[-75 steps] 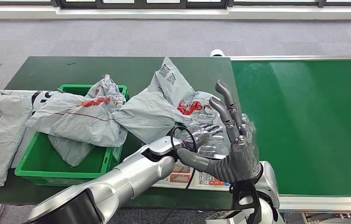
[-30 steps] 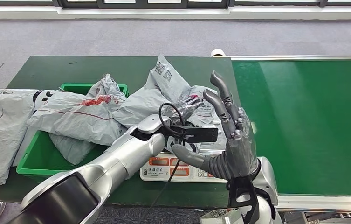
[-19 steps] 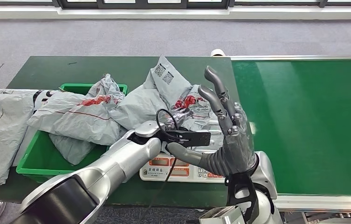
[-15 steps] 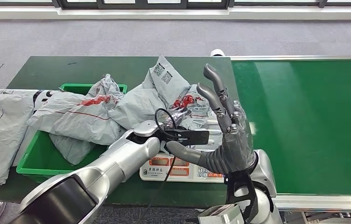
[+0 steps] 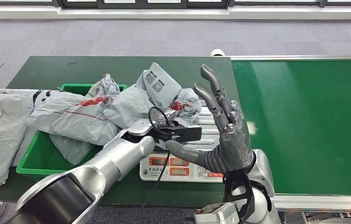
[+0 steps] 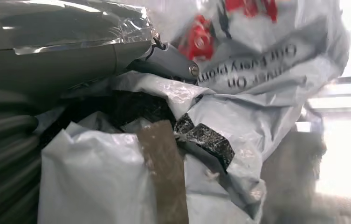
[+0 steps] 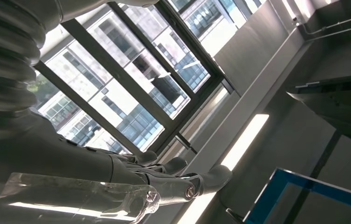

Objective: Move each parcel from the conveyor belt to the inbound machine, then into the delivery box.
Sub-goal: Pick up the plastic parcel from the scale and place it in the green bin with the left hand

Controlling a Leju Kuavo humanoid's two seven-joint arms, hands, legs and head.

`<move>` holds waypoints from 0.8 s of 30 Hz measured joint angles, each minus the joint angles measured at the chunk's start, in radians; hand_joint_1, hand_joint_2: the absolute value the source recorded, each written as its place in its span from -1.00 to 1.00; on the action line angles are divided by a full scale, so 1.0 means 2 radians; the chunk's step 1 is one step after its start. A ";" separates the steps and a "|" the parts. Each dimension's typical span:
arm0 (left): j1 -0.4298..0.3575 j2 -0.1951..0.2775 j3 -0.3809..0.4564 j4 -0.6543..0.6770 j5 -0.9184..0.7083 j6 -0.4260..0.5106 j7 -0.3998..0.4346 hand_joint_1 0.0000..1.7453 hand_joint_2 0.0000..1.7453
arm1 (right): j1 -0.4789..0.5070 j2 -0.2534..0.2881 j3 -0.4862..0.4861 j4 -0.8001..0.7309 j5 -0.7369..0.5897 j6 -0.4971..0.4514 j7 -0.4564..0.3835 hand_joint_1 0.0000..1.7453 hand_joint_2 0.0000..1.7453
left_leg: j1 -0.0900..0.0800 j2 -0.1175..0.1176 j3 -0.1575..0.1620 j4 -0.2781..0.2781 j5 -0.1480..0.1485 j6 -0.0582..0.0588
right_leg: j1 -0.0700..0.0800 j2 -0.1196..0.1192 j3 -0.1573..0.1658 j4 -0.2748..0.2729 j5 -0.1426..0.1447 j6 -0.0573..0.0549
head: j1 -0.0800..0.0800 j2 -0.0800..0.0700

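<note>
Parcel (image 5: 157, 91), QR label, left hand (image 5: 171, 122) gripping

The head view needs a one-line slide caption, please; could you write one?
Left hand holds a grey parcel above the scale; right hand raised, fingers spread.

Floor (image 5: 117, 37): grey carpet, running behind a dark green counter (image 5: 47, 70). Along the far wall, a pale sill under dark-framed window bases (image 5: 141, 3). The right wrist view, turned, shows large dark-framed windows (image 7: 131, 93) with daylight, grey wall panels (image 7: 257, 56), and a long lit strip light (image 7: 243, 140).
</note>
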 joint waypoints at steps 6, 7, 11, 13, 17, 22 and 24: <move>0.002 0.000 0.007 -0.019 -0.047 0.128 -0.008 1.00 1.00 | 0.004 0.001 0.000 0.000 0.011 -0.008 0.008 -1.00 1.00 | 0.000 0.000 0.000 0.000 0.000 0.000 | 0.000 0.000 0.000 0.000 0.000 0.000 | 0.000 0.000; 0.003 0.000 0.011 -0.025 -0.056 0.143 -0.010 1.00 1.00 | 0.006 0.001 0.000 -0.001 0.013 -0.009 0.009 -1.00 1.00 | 0.000 0.000 0.000 0.000 0.000 0.000 | 0.000 0.000 0.000 0.000 0.000 0.000 | 0.000 0.000; 0.011 0.001 0.029 -0.051 -0.083 0.177 -0.016 1.00 1.00 | 0.014 0.001 0.000 -0.005 0.018 -0.016 0.012 -1.00 1.00 | 0.000 0.000 0.000 0.000 0.000 0.000 | 0.000 0.000 0.000 0.000 0.000 0.000 | 0.000 0.000; 0.016 0.003 0.041 -0.065 -0.091 0.185 -0.020 1.00 1.00 | 0.018 0.001 0.000 -0.007 0.020 -0.019 0.013 -1.00 1.00 | 0.000 0.000 0.000 0.000 0.000 0.000 | 0.000 0.000 0.000 0.000 0.000 0.000 | 0.000 0.000; 0.032 0.008 0.066 -0.098 -0.106 0.230 -0.035 1.00 1.00 | 0.025 0.001 0.001 -0.012 0.024 -0.028 0.015 -1.00 1.00 | 0.000 0.000 0.000 0.000 0.000 0.000 | 0.000 0.000 0.000 0.000 0.000 0.000 | 0.000 0.000; 0.071 0.030 0.127 -0.203 -0.127 0.299 -0.068 1.00 1.00 | 0.039 -0.003 0.008 -0.018 0.028 -0.051 0.022 -1.00 1.00 | 0.000 0.001 0.000 0.000 0.000 0.000 | 0.000 0.001 -0.001 0.000 0.000 0.000 | 0.000 0.000; 0.087 0.039 0.154 -0.249 -0.116 0.323 -0.096 1.00 1.00 | 0.049 -0.008 0.009 -0.019 0.027 -0.067 0.022 -1.00 1.00 | 0.000 0.001 -0.001 0.000 0.000 0.000 | 0.000 0.001 -0.001 0.000 0.000 0.000 | 0.000 0.000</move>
